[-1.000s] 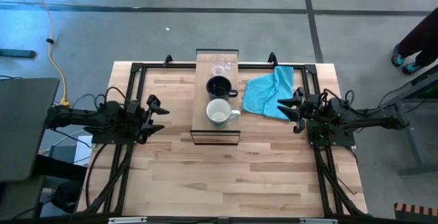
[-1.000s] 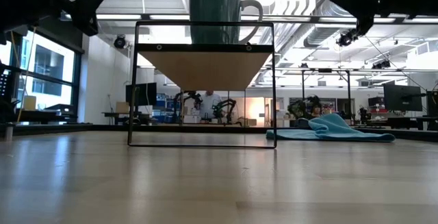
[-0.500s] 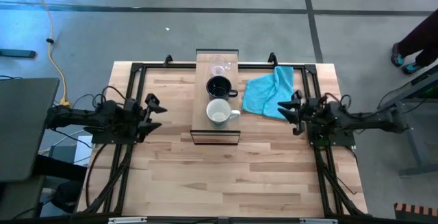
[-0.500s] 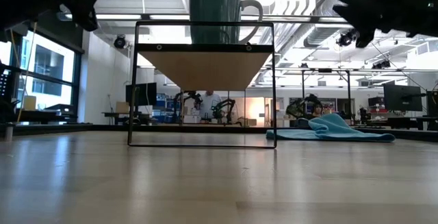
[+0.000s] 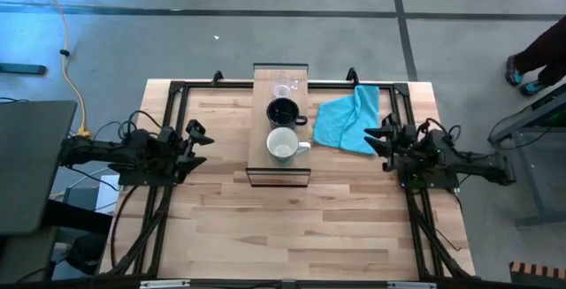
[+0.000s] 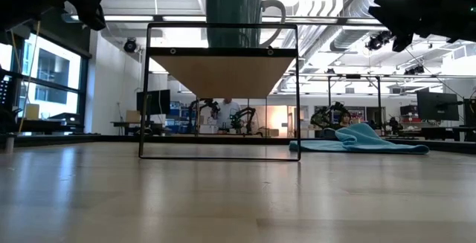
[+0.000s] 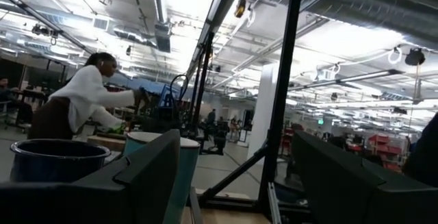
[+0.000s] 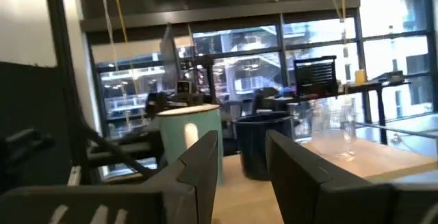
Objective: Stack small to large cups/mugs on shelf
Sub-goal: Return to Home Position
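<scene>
The shelf (image 5: 279, 170) stands at the table's middle, running from near to far. On its wooden board three vessels stand in a row. The clear glass cup (image 5: 284, 88) is farthest, the black mug (image 5: 283, 112) is in the middle, and the teal mug (image 5: 282, 145) is nearest. My left gripper (image 5: 202, 142) hovers open to the left of the shelf, pointing toward it. My right gripper (image 5: 373, 144) hovers open on the shelf's right side, by the cloth. Both are raised in the low view, with nothing between their fingers.
A turquoise cloth (image 5: 349, 121) lies crumpled on the table to the right of the shelf, close under my right gripper. Bare wood stretches from the shelf to the near edge. In the left wrist view a person (image 7: 82, 104) works far off in the room.
My right gripper has drawn back toward the table's right edge and sunk a little as its arm folded. My left gripper has tipped its fingers slightly upward in place. The cups and shelf have not moved.
</scene>
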Motion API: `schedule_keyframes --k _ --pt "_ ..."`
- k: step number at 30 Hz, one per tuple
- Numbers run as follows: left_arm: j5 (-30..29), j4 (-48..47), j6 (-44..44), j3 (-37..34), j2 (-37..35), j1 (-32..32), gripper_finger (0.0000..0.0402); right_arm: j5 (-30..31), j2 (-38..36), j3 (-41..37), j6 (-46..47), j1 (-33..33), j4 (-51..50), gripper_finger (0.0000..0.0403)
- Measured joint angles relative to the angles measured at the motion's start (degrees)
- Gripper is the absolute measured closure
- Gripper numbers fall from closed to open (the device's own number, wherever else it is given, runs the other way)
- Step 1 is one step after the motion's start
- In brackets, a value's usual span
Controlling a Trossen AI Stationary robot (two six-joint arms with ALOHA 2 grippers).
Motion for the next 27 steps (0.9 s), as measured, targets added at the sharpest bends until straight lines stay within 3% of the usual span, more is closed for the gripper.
schedule_keyframes --k 7,13,15,21,27 --pt "0.90 -0.37 0.00 0.00 0.00 -0.02 0.0131 -2.65 0.03 0.00 2.20 -0.79 -4.92 0.0288" --pt "-0.27 -1.52 0.11 0.00 0.00 -0.02 0.0131 8.96 0.03 -0.09 -0.17 -1.13 -7.04 0.0288" --pt "-0.44 -1.46 0.47 0.00 -0.02 -0.02 0.0131 10.36 0.03 -0.09 1.94 -2.42 -9.61 0.0288" --pt "-0.46 -1.56 2.00 0.00 0.00 0.00 0.0131 1.32 0.05 -0.09 7.02 -5.66 -10.72 0.0288" --pt "-0.68 -1.54 2.09 0.00 0.00 0.00 0.0131 1.55 0.03 -0.11 6.56 -3.85 -6.46 0.0288"
